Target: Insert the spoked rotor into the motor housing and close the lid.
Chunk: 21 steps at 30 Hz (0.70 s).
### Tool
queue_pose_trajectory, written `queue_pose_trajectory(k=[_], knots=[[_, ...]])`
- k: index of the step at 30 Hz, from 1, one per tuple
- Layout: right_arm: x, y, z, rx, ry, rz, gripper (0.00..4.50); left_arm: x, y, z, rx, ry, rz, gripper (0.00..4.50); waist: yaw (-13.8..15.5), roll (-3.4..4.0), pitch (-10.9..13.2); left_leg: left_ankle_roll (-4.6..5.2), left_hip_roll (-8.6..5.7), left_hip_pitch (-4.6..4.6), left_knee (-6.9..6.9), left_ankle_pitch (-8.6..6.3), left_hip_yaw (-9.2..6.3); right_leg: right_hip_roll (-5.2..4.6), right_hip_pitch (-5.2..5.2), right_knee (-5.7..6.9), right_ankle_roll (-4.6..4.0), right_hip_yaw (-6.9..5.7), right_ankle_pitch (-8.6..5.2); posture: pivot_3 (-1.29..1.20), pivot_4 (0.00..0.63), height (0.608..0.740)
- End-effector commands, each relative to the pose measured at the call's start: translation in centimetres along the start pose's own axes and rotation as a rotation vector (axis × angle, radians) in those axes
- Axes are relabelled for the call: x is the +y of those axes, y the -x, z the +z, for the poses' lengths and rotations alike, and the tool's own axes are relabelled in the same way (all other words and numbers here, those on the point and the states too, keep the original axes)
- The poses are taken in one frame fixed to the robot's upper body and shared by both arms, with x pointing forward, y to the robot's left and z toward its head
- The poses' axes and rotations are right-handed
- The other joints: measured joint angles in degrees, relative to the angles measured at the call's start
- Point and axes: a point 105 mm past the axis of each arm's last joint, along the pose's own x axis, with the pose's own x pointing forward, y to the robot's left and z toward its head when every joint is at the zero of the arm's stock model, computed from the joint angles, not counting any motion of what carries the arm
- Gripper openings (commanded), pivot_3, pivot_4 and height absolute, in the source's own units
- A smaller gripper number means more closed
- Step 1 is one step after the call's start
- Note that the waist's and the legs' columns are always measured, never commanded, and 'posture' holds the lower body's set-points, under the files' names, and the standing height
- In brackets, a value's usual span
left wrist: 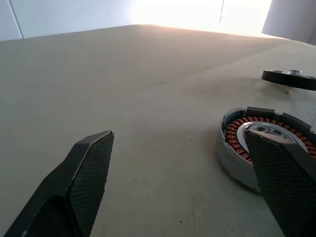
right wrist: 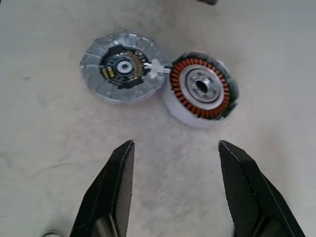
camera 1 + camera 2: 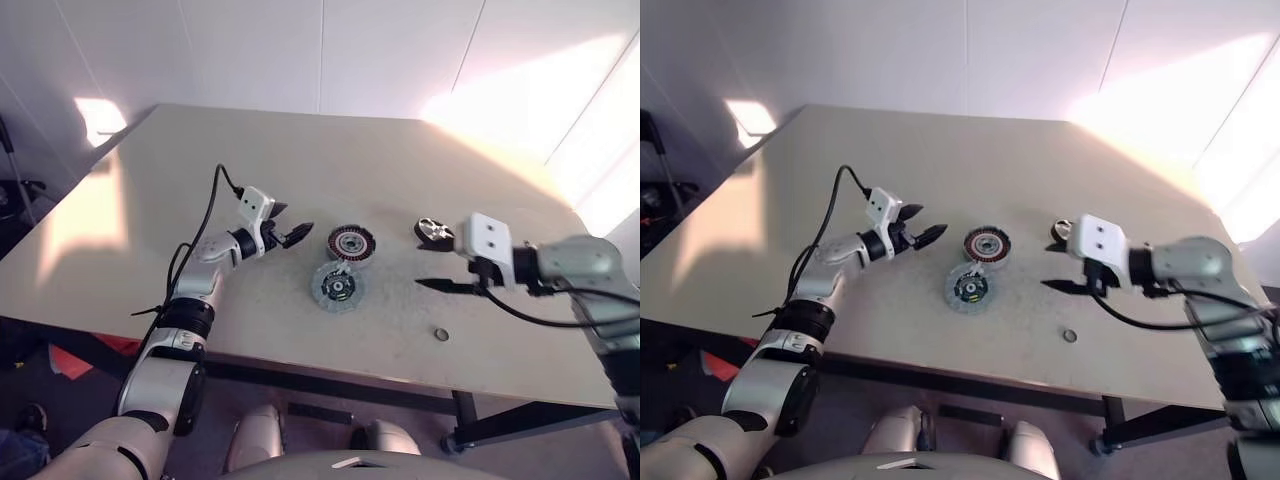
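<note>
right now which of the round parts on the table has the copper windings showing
The motor housing, just ahead of the left end effector. The lid beside it is grey with a black hub; the spoked rotor lies apart.

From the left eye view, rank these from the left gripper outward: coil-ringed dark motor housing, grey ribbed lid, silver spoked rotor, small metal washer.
1. Coil-ringed dark motor housing, just beside the left gripper.
2. Grey ribbed lid, touching the housing on the robot's side, close behind it in rank.
3. Silver spoked rotor, beyond the housing.
4. Small metal washer, near the table's front edge.

No readable text, label or number anywhere.
</note>
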Motion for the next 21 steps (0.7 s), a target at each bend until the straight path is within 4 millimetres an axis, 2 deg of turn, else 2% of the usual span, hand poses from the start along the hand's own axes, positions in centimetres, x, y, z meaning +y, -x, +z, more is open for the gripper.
queue_pose_trajectory(k=[1, 3, 6, 8, 10, 15, 21], knots=[[-1.5, -2.2, -0.9, 0.118, 0.148, 0.088, 3.01, 0.3, -0.4, 1.8, -0.053, -0.046, 0.001, 4.5, 0.23, -0.01, 0.0, 0.01, 0.01, 0.02, -0.01, -0.01, 0.0, 0.0, 0.02, 0.02, -0.05, -0.02, 0.03, 0.0, 0.0, 0.74], [-2.7, -3.5, -0.6, 0.097, 0.143, 0.111, 3.01, 0.3, -0.3, 1.8, -0.059, -0.045, 0.008, 4.5, 0.45, -0.01, 0.0, 0.02, 0.01, -0.12, -0.1, -0.02, 0.0, 0.0, -0.14, 0.0, -0.08, -0.05, 0.02, 0.0, 0.0, 0.74], [-4.1, -4.9, -0.7, 0.109, 0.161, 0.113, 3.01, 0.6, 0.1, 1.6, -0.061, -0.045, 0.024, 4.5, 0.63, 0.0, -0.01, 0.28, -0.01, -0.91, 0.04, 0.06, 0.01, -0.02, -0.93, 0.25, -0.09, -0.06, 0.04, 0.0, 0.0, 0.74], [-4.1, -5.6, -0.8, 0.12, 0.198, 0.145, 3.01, 0.9, 0.5, 1.6, -0.062, -0.046, 0.039, 4.5, 0.81, 0.0, 0.0, 0.42, 0.02, -1.8, 0.74, -0.03, 0.01, -0.11, -1.76, 1.01, -0.12, -0.04, 0.01, 0.0, 0.0, 0.74], [-3.9, -6.3, -0.7, 0.118, 0.228, 0.172, 3.01, 1.2, 0.9, 1.4, -0.06, -0.047, 0.052, 4.5, 0.76, 0.0, 0.0, 0.5, 0.04, -2.18, 0.9, -0.07, -0.02, -0.11, -2.12, 1.13, -0.13, -0.03, 0.01, 0.0, 0.0, 0.74], [-3.8, -7.5, -0.4, 0.13, 0.317, 0.218, 3.01, 1.4, 1.1, 1.3, -0.058, -0.049, 0.065, 4.5, 0.6, -0.01, 0.0, 0.52, 0.08, -2.13, 1.05, -0.09, -0.03, -0.12, -2.03, 1.12, -0.14, -0.01, 0.01, 0.0, 0.0, 0.74], [-4.3, -8.8, 0.3, 0.135, 0.37, 0.232, 3.01, 1.4, 1.1, 1.3, -0.062, -0.047, 0.074, 4.5, 0.4, -0.01, 0.01, 0.2, 0.12, -1.61, 1.06, -0.06, -0.03, -0.11, -1.53, 1.15, -0.23, 0.02, 0.06, 0.0, 0.0, 0.74]])
